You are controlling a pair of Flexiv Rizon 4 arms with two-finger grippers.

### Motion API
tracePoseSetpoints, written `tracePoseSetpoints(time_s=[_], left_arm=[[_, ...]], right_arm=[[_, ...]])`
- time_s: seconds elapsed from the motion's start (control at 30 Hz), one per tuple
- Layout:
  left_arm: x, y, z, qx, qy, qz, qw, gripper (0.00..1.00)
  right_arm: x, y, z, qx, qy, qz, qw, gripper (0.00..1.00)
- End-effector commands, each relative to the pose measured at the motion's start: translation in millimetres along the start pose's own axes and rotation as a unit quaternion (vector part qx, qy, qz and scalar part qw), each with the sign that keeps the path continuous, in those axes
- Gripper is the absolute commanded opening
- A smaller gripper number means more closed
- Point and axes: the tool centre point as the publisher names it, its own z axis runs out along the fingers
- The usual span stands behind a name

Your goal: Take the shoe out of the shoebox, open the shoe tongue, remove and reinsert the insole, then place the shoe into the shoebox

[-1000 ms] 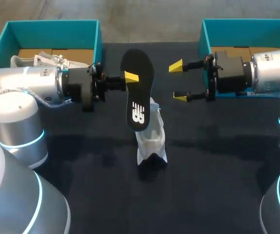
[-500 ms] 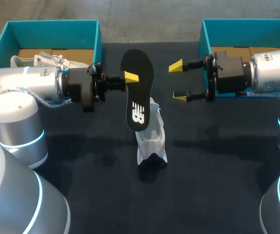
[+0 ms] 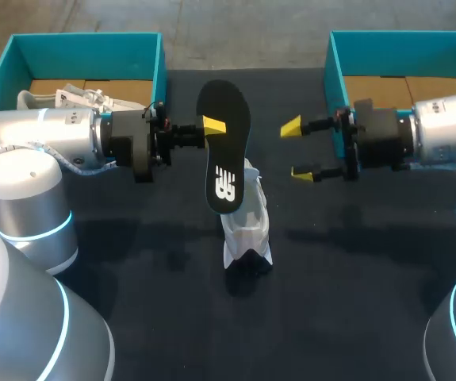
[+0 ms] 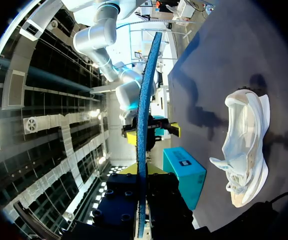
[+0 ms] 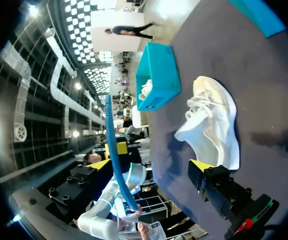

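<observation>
While your left gripper [image 3: 215, 126] clamps insole [image 3: 224, 159] flat near shoe [image 3: 247, 226], your right gripper [image 3: 297, 149] hangs fingers apart by shoebox [image 3: 335, 71].

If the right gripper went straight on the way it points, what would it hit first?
Probably the insole, held by the left gripper; the right gripper, open, points at it, though depth is unclear.

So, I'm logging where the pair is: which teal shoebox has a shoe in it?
The left teal cardboard shoebox: a white laced sneaker lies inside. The right teal shoebox shows only brown cardboard floor where visible.
</observation>
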Motion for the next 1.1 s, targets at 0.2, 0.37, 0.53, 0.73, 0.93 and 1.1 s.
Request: tracePoseSetpoints(time_s=[0.2, 0.37, 0.53, 0.73, 0.93, 1.1], left_arm=[[-4.5, -15.1, 0.5, 0.008, -0.011, -0.044, 0.999, 0.00], [-9.2, -27.2, -4.3, 0.018, -0.011, -0.104, 0.994, 0.00], [-7.4, -44.8, -9.1, 0.038, -0.019, -0.173, 0.984, 0.00], [-6.0, -65.9, -17.9, 0.055, -0.022, -0.279, 0.958, 0.00], [-1.9, -80.0, -23.5, 0.075, -0.021, -0.345, 0.936, 0.00], [-1.3, -86.7, -22.8, 0.077, -0.017, -0.361, 0.929, 0.00]], right_arm=[[-8.4, -29.1, -38.2, -0.037, -0.018, 0.016, 0.999, 1.00], [-10.1, -35.0, -50.8, -0.045, -0.039, 0.019, 0.998, 1.00], [-13.7, -38.4, -57.7, -0.059, -0.055, 0.022, 0.996, 1.00], [-24.3, -45.0, -62.9, -0.080, -0.071, 0.028, 0.994, 1.00], [-33.1, -49.0, -69.3, -0.088, -0.081, 0.037, 0.992, 1.00], [-36.5, -51.6, -71.6, -0.088, -0.083, 0.045, 0.992, 1.00]])
